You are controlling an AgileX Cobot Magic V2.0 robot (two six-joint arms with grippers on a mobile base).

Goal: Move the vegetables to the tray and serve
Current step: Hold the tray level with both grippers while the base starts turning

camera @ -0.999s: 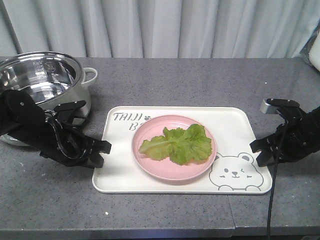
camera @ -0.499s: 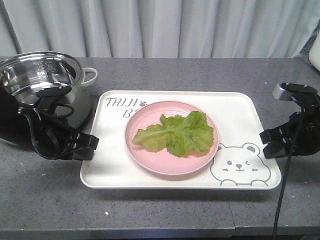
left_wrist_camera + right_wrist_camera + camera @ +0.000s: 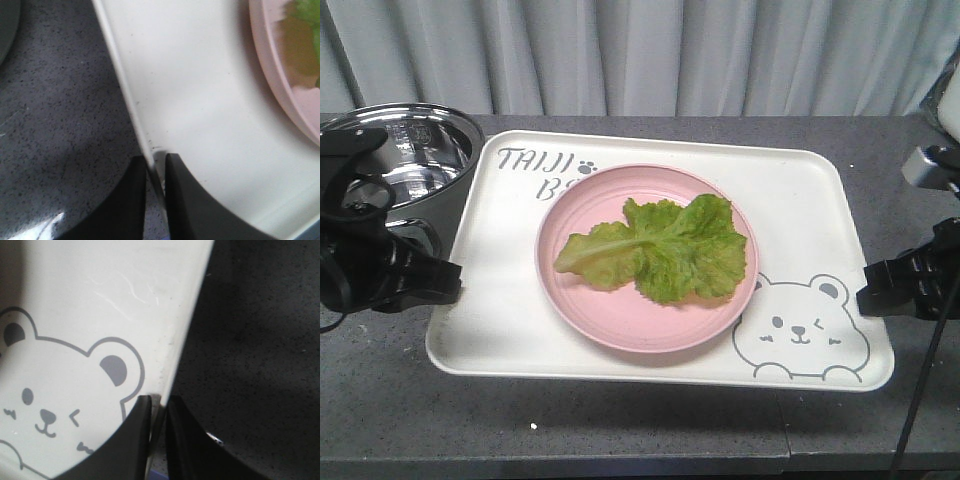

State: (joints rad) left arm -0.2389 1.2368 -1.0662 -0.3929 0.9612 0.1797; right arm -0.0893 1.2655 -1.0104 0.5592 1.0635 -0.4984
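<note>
The left pincer (image 3: 156,172) is clamped on the left rim of the tray (image 3: 800,200), one finger above the raised edge and one outside it. The right pincer (image 3: 159,410) is likewise closed on the right rim, just beside the ear of the printed bear. Held between the two, the cream tray seems to sit clear of the grey worktop (image 3: 620,435), which shows a dark shadow under the tray's near edge. A round pink plate (image 3: 620,335) stands in the middle of the tray, between the grey lettering and the winking bear. The lettuce leaf (image 3: 660,250) lies flat on that plate, its pale rib pointing left. At the far left a steel pot (image 3: 420,165) stands on the worktop, and the tray's far left corner overlaps it in the front view. A pale curtain (image 3: 670,50) hangs behind.
</note>
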